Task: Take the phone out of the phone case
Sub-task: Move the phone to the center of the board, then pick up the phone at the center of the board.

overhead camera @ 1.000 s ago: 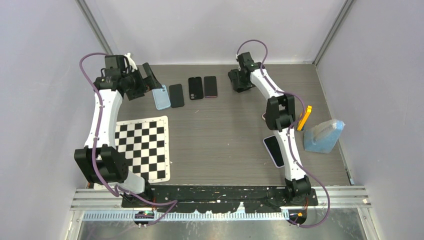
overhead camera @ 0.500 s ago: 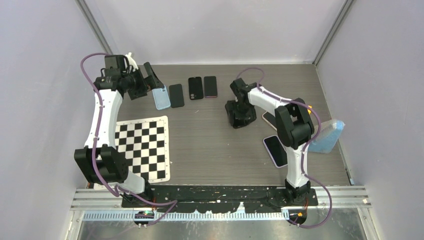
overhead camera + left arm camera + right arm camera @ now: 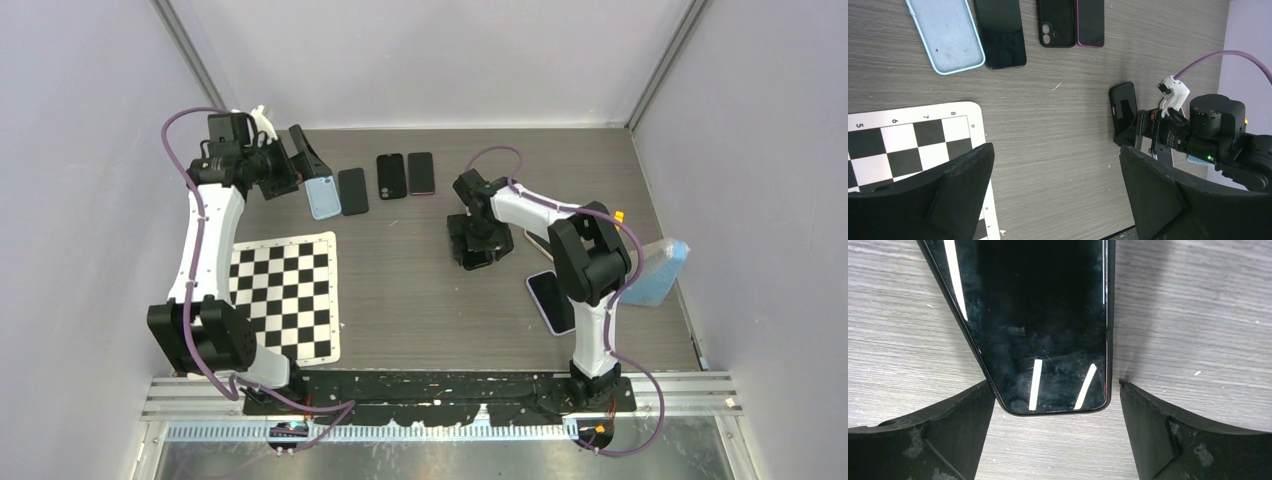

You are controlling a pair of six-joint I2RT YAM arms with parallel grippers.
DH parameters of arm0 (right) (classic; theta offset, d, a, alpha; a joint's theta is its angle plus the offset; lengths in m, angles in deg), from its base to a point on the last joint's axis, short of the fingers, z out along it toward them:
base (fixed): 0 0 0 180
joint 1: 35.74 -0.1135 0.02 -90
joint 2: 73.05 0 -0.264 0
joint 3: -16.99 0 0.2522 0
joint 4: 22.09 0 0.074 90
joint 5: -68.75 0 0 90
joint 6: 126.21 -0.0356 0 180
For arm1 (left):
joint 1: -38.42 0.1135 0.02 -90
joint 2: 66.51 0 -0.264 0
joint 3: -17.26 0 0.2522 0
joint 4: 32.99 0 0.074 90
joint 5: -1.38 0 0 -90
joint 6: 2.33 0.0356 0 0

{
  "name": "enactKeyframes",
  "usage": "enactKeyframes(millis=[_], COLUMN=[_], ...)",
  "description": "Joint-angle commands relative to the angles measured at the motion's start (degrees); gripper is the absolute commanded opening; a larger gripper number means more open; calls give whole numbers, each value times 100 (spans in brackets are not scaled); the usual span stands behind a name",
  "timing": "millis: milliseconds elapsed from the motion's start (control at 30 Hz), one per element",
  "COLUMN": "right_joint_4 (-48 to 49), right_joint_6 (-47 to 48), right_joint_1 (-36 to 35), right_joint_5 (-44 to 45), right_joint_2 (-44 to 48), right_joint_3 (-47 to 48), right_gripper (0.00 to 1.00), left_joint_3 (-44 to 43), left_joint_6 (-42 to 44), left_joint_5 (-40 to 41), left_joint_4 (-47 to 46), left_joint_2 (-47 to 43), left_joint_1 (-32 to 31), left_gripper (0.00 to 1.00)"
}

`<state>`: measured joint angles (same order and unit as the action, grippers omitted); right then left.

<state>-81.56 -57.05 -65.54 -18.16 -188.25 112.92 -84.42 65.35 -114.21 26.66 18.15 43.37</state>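
Plainly, the right claw [image 3: 474, 248] is released, its fingers spread to either side of one end of the black phone [image 3: 1038, 315]. That phone lies flat and screen up near the middle of the worktop [image 3: 420, 300]. The thin dark rim [image 3: 1109, 315] around the glass may be the case, though it could well be the phone's own slim edge.

The main risk is in closing here. The phone sits low and its edges look slim and glossy, so the fingers could slip off or push it sideways across the wood. If they pinch the rim and the phone together, the squeeze would probably press the case tighter rather than free the phone. With only one end straddled, a lift could let the far end droop and slide out.

The left claw [image 3: 303, 152] is also released and hangs well apart, at the far left by the light blue case [image 3: 322, 196]. With nothing pinning the case, phone and case would likely rise as one.
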Motion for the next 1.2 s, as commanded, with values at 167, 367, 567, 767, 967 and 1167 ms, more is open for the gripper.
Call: enactKeyframes(millis=[167, 367, 567, 767, 967, 1167], right_joint_4=[897, 1144, 1487, 1503, 1098, 1165], right_joint_6=[579, 748, 637, 453, 521, 431], right_joint_1=[53, 49, 45, -39, -231, -237], right_joint_5=[535, -77, -615, -606, 642, 735], right_joint_2=[-595, -600, -596, -672, -1026, -912], right_joint_3=[247, 262, 290, 340, 559, 377], right_gripper=[99, 99, 100, 100, 98, 63], left_joint_3=[47, 47, 53, 146, 188, 204], left_joint_6=[47, -14, -57, -69, -70, -99], left_joint_5=[199, 378, 265, 265, 286, 276], left_joint_4=[-138, -140, -164, -198, -201, -201], left_joint_2=[-465, -559, -566, -621, -647, -662], left_joint_1=[1, 6, -1, 4, 5, 5], left_gripper=[100, 100, 98, 98, 98, 98])
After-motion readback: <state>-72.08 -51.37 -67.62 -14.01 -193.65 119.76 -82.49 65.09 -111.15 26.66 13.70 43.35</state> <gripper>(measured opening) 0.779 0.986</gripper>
